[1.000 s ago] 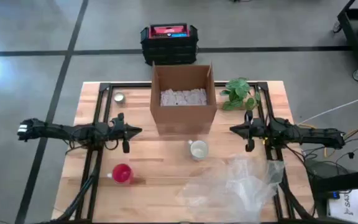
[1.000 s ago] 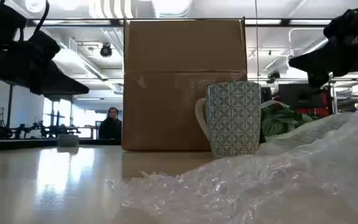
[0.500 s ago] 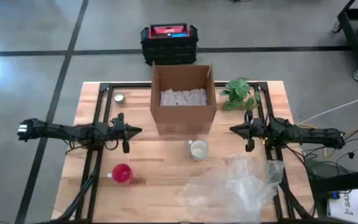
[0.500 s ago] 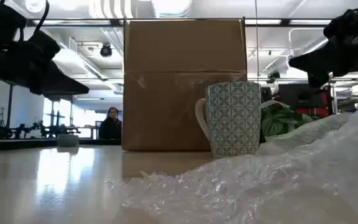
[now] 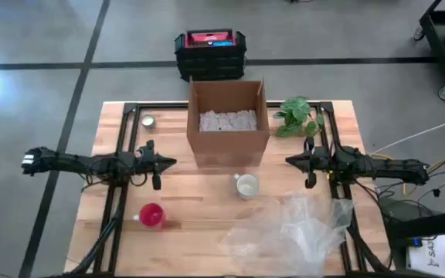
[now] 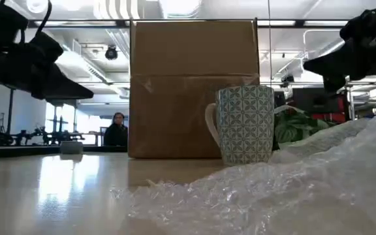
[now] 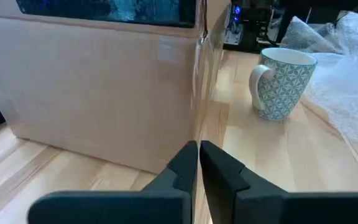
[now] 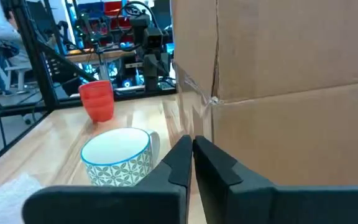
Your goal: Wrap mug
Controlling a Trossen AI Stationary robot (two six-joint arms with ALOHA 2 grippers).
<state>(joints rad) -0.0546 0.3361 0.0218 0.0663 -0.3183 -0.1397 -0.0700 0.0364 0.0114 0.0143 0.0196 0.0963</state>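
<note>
left gripper (image 7: 198,163): fingers pressed together, nothing between them. it hangs over the left half of the table, pointing inward toward the cardboard box (image 5: 228,123). right gripper (image 8: 192,160): same, fingers clenched on nothing, over the right half of the table and pointing inward at the box's other front corner. in the high view the two arms mirror each other, both clear of the work items.

mug (image 5: 246,185): white inside, teal geometric pattern outside, upright on the bare wood just in front of the box, between the two grippers. handle faces the left side in the low view. no wrap touches it as far as i can tell; the low view shows the wrap only in the foreground, in front of the mug.

bubble wrap (image 5: 292,230): loose crumpled sheet on the front right of the table, near the mug but apart from it, not flattened out.

other items: red cup (image 5: 151,215) front left, small tin (image 5: 148,120) back left, plant (image 5: 298,116) just right of the box. box is open with pale filler in it. a person shows far off in the room behind, low view.

progress, my judgement: nothing done yet. left to do: take hold of the wrap, spread it, bring mug and wrap together, fold the sheet around the mug. possibly box it afterwards, but the task line does not say so.
</note>
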